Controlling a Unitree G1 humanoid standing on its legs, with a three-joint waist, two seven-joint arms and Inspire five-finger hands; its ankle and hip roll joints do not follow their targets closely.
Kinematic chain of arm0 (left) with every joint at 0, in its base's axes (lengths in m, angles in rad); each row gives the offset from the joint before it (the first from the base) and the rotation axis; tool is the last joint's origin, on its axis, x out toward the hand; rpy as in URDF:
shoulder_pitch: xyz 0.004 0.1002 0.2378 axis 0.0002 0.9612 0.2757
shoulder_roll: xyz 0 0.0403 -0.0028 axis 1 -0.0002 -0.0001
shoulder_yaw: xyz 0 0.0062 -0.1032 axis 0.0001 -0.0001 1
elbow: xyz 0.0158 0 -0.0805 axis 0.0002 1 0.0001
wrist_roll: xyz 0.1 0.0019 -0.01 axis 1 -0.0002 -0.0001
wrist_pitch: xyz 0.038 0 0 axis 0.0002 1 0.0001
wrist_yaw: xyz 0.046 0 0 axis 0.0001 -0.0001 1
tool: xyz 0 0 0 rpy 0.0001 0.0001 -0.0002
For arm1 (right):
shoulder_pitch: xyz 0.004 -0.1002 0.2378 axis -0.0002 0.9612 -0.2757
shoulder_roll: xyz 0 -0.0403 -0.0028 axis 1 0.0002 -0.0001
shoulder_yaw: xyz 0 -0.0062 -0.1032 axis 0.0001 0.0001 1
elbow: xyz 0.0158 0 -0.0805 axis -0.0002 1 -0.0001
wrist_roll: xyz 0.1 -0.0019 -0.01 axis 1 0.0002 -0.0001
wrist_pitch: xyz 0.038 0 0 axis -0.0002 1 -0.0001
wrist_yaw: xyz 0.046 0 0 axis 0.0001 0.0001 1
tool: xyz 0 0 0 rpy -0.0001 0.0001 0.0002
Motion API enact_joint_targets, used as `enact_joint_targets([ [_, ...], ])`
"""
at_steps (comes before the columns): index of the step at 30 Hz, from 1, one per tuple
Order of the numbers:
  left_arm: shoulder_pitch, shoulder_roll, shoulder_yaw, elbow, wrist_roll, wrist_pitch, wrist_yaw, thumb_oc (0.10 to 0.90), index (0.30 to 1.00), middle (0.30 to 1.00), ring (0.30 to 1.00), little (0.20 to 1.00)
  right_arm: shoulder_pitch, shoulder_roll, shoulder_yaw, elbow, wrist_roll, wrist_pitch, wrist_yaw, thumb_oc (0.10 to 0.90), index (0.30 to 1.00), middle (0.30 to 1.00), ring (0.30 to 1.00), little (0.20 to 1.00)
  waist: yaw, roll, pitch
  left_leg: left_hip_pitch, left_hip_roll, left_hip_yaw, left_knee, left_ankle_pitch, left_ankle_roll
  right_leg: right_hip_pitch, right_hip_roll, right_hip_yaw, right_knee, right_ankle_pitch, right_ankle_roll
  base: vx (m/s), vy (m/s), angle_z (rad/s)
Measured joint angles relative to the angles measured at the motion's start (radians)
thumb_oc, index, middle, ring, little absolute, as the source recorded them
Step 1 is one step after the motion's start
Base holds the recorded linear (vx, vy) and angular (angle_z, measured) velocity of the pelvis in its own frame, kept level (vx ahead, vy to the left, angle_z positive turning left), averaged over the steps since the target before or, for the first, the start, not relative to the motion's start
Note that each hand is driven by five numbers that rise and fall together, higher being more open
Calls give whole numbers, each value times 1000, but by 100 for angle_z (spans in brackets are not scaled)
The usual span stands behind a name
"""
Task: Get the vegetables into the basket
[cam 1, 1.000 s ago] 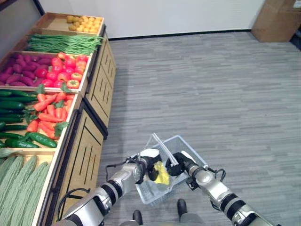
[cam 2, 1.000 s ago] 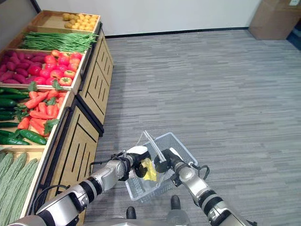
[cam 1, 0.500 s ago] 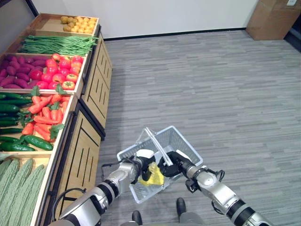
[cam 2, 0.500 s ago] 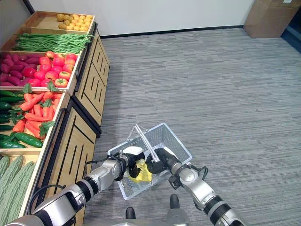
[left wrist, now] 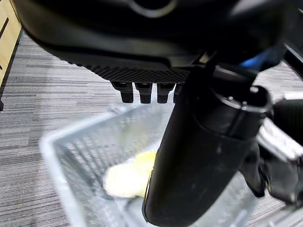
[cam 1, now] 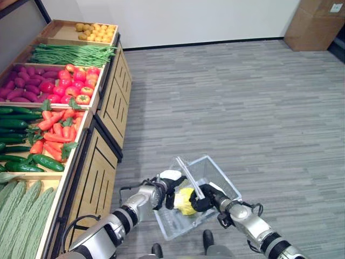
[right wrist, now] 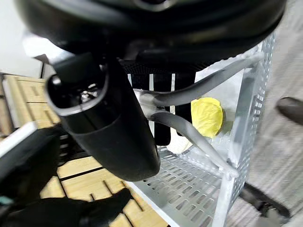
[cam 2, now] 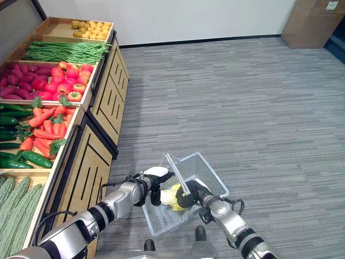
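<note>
My right hand (cam 1: 207, 197) is shut on the grey handles (right wrist: 199, 90) of a pale plastic basket (cam 1: 225, 177), which hangs low over the floor in front of me. A yellow vegetable (cam 1: 186, 200) lies inside the basket (left wrist: 57, 151) on its bottom. My left hand (cam 1: 166, 186), with a white cover on its back, hovers at the basket's left rim. Its fingers (left wrist: 142, 92) are straight and hold nothing, and the yellow vegetable (left wrist: 125, 177) rests below them.
A wooden display stand (cam 1: 105, 116) runs along my left. It holds bins of yellow fruit (cam 1: 97, 31), green beans (cam 1: 70, 54), purple roots (cam 1: 27, 86), red tomatoes (cam 1: 75, 83), carrots (cam 1: 56, 132), cucumbers (cam 1: 16, 140) and pale green gourds (cam 1: 21, 210). A cardboard box (cam 1: 318, 21) stands far right.
The yellow vegetable has left my left hand and now lies in the basket. My left hand has drawn back a little. The camera has shifted slightly.
</note>
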Motion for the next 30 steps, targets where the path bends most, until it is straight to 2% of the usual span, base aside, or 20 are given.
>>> enact_joint_targets([
  [1, 1, 47, 22, -63, -20, -4, -4, 900, 1000, 1000, 1000, 1000, 32, -11, -43, 8, -19, 1, -8, 400, 300, 300, 300, 300, 4, 5, -3, 0, 0, -4, 0, 0, 0, 3, 0, -4, 0, 0, 0, -3, -14, 4],
  [4, 25, 98, 103, -102, -66, -7, -6, 900, 1000, 1000, 1000, 1000, 63, -40, -105, 27, -61, 1, -10, 400, 300, 300, 300, 300, 7, 13, -8, 0, 2, -6, 0, 0, 0, 5, 0, -6, 0, -1, 0, 10, -9, 3],
  [8, 178, 126, 265, 2, -202, -10, -16, 900, 1000, 1000, 1000, 1000, 100, -66, -201, 120, -120, 1, -4, 400, 300, 300, 300, 300, 4, 32, -32, 7, 10, -14, -5, -4, -8, 16, 7, -19, -5, -12, -5, 21, -16, 7],
  [10, 238, 128, 276, 59, -215, 38, -13, 900, 1000, 1000, 1000, 1000, 111, -77, -204, 151, -138, 6, -11, 400, 300, 300, 300, 300, 10, 33, -35, 8, 15, -17, -5, -4, -9, 19, 12, -24, -5, -16, -8, -8, -14, 2],
  [11, 312, 111, 334, 137, -245, 29, -9, 900, 1000, 1000, 1000, 1000, 129, -78, -230, 180, -155, -3, -3, 400, 300, 300, 300, 300, 19, 35, -37, 7, 18, -18, -1, -4, -10, 17, 16, -22, -5, -16, -10, 0, 0, 0],
  [13, 378, 111, 333, 205, -255, 59, -14, 900, 1000, 1000, 1000, 1000, 142, -79, -248, 241, -169, 5, -8, 400, 300, 300, 300, 300, 28, 32, -38, 2, 20, -20, -1, -3, -11, 16, 18, -28, -5, -17, -11, -30, -10, 5],
  [16, 464, 95, 408, 356, -258, 28, 15, 900, 1000, 1000, 1000, 1000, 146, -78, -257, 366, -243, -36, -33, 400, 300, 300, 300, 300, 30, 24, -40, -5, 21, -19, -6, -4, -19, 8, 19, -27, -5, -23, -3, -11, -5, 0],
  [17, 472, 46, 464, 477, -283, 18, 46, 900, 1000, 1000, 1000, 1000, 156, -63, -252, 403, -284, -47, -53, 400, 300, 300, 300, 300, 28, 18, -50, -11, 22, -17, -6, -6, -21, -1, 20, -23, -5, -24, -4, 14, -7, -8],
  [20, 471, -29, 535, 633, -336, 35, 94, 900, 1000, 1000, 1000, 1000, 169, -5, -264, 461, -295, -76, -76, 400, 300, 300, 300, 300, 25, 12, -72, -8, 28, -13, -6, -10, -25, -1, 26, -19, -5, -25, -7, 12, -5, -6],
  [24, 478, -78, 539, 656, -370, 28, 149, 900, 1000, 1000, 1000, 1000, 136, 87, -253, 568, -295, -94, -94, 400, 300, 300, 300, 300, 29, 3, -71, -6, 31, -12, -4, -7, -28, 1, 30, -20, -5, -23, -10, 6, 3, -1],
  [26, 484, -73, 569, 658, -410, 26, 175, 900, 1000, 1000, 1000, 1000, 144, 92, -258, 569, -294, -94, -96, 400, 300, 300, 300, 300, 30, 2, -71, 3, 30, -7, -5, -11, -25, 6, 29, -17, -5, -24, -10, 32, 36, -5],
  [27, 486, -74, 574, 658, -432, 25, 188, 900, 1000, 1000, 1000, 1000, 145, 104, -295, 594, -288, -93, -102, 400, 300, 300, 300, 300, 31, -1, -70, 7, 29, -7, -6, -14, -23, 13, 28, -16, -5, -24, -10, 37, 97, -2],
  [30, 488, -68, 589, 642, -448, 24, 194, 900, 1000, 1000, 1000, 1000, 136, 101, -294, 610, -269, -94, -112, 400, 300, 300, 300, 300, 45, -6, -68, 7, 17, -5, -6, -20, -30, 12, 18, -14, -5, -33, -16, 35, 160, -1],
])
